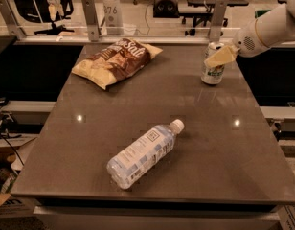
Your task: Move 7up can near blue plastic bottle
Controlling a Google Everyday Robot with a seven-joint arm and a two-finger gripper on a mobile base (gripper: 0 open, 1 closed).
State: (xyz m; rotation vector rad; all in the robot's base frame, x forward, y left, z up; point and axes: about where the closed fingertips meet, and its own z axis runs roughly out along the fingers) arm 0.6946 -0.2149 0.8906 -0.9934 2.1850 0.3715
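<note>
The 7up can (213, 72) stands upright on the dark table (195, 176) near its far right edge. My gripper (220, 56) comes in from the right on a white arm and sits at the can's upper part, covering its top right side. The blue plastic bottle (143, 153) lies on its side near the table's front middle, with its white cap pointing toward the back right. The bottle is well apart from the can, to the can's front left.
A brown chip bag (115, 61) lies at the back left of the table. Metal posts and a rail (152, 37) run along the far edge. Cables and floor clutter (4, 143) lie to the left of the table.
</note>
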